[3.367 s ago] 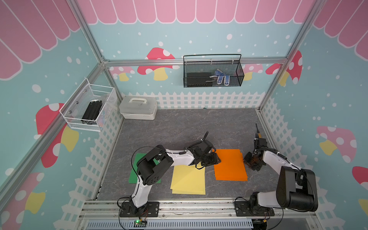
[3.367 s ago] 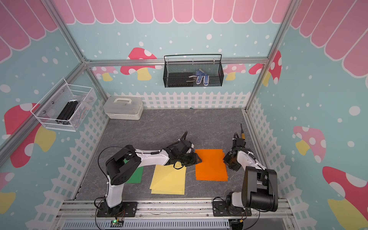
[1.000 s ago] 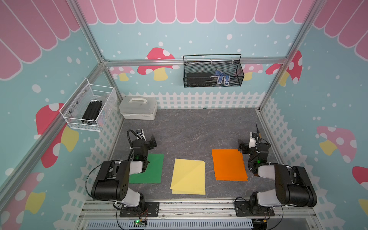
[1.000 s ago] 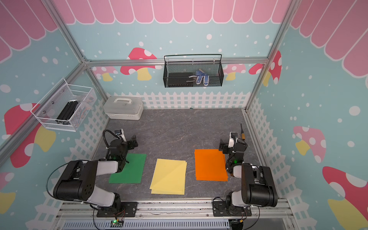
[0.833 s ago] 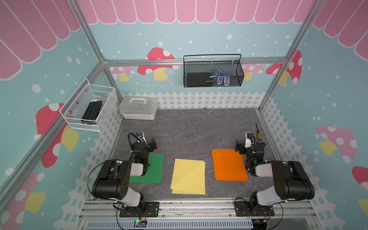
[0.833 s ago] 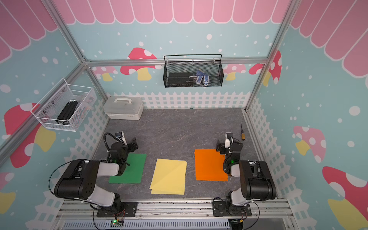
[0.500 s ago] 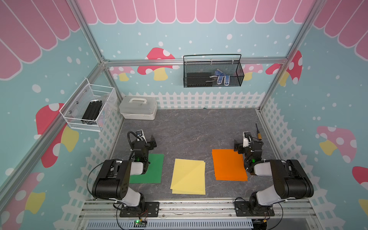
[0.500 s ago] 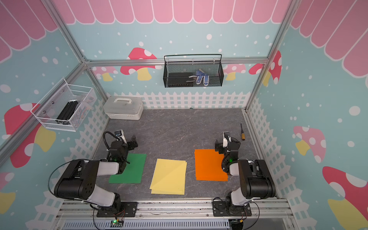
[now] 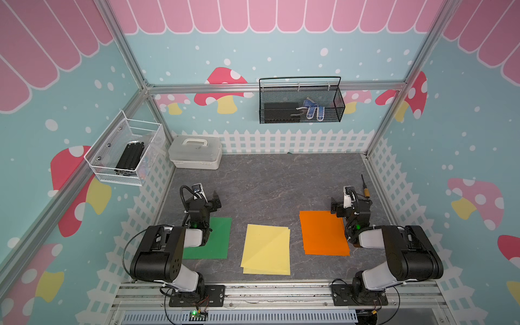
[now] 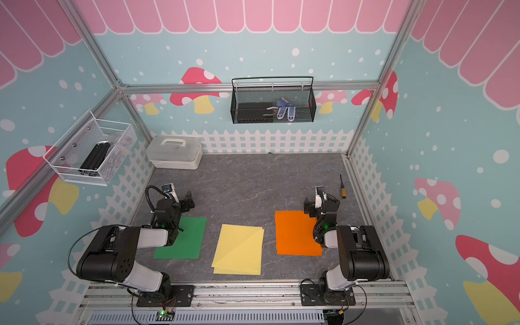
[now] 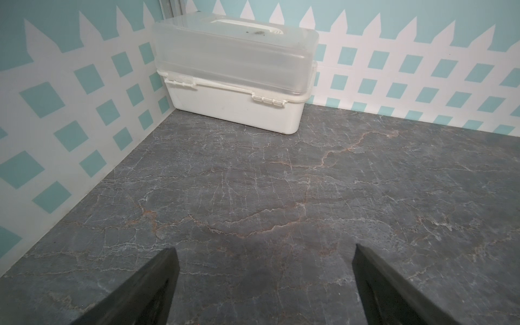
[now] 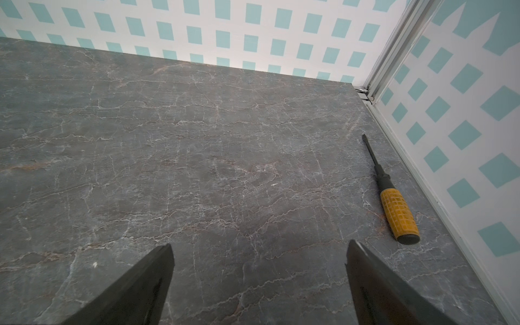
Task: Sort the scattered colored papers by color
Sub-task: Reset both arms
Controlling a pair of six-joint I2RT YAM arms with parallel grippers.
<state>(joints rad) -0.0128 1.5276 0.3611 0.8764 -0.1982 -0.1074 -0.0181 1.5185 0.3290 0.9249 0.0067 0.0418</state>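
Observation:
The colored papers lie flat in three piles along the front of the grey table in both top views. A dark green sheet (image 9: 213, 239) is on the left, pale yellow sheets (image 9: 267, 249) are in the middle, and orange sheets (image 9: 322, 237) are on the right. My left gripper (image 9: 209, 200) is folded back just behind the green sheet's far edge. It stands open over bare table (image 11: 264, 253). My right gripper (image 9: 342, 208) sits at the orange pile's far right corner, also open and empty (image 12: 259, 250). Neither wrist view shows any paper.
A white plastic box (image 11: 236, 73) stands in the far left corner. A yellow-handled screwdriver (image 12: 394, 202) lies by the right wall. A black wire basket (image 9: 301, 102) hangs on the back wall and a white one (image 9: 126, 153) on the left wall.
The left arm has drawn back from the middle of the table and now sits behind the green sheet. The right gripper has risen and moved toward the back wall. The papers have stayed where they were.

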